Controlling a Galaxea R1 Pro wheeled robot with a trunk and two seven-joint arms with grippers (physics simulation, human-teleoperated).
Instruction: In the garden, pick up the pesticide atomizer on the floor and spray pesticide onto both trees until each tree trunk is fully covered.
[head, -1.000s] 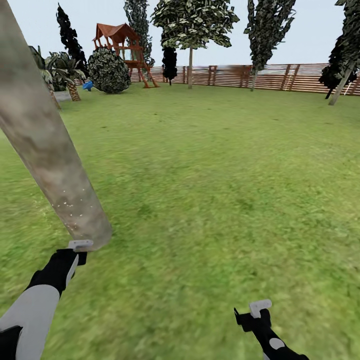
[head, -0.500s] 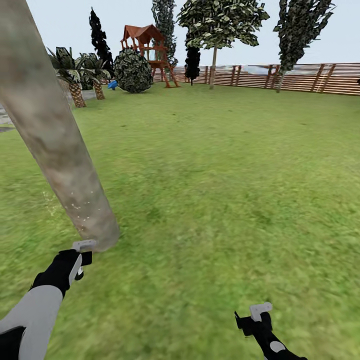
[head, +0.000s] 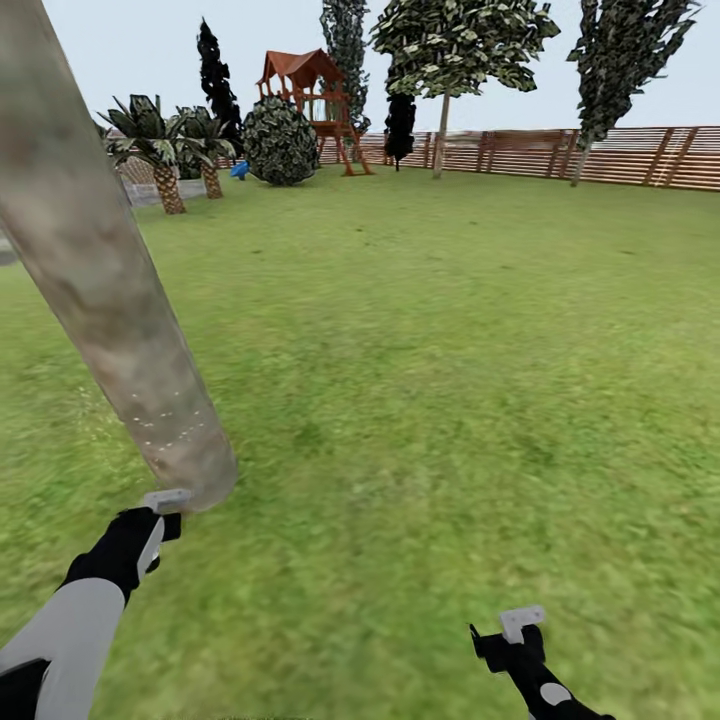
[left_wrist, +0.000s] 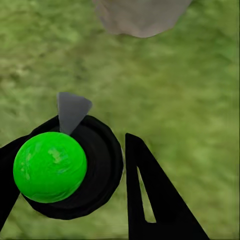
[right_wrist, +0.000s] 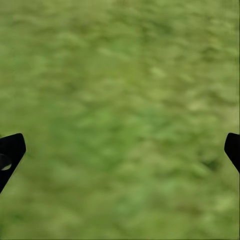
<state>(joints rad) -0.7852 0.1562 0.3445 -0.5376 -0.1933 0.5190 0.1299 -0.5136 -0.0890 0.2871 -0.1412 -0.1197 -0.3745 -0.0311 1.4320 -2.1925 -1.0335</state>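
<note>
The view is swinging left; the trunk (head: 110, 300) is holding at frame left, white specks (head: 170, 425) now dotting its base. The left gripper (left_wrist: 95, 170) is clamping the atomizer (left_wrist: 50, 166) near it; the right gripper (right_wrist: 120, 150) is hanging wide open, empty, over grass (head: 450, 350). Coverage looks partial.

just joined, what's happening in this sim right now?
The robot is in the garden at a tree trunk. Its left gripper is shut on the atomizer, nozzle aimed at the trunk base. White pesticide specks dot just the lower trunk; the rest looks bare. The right gripper is open and empty, over the grass.
</note>
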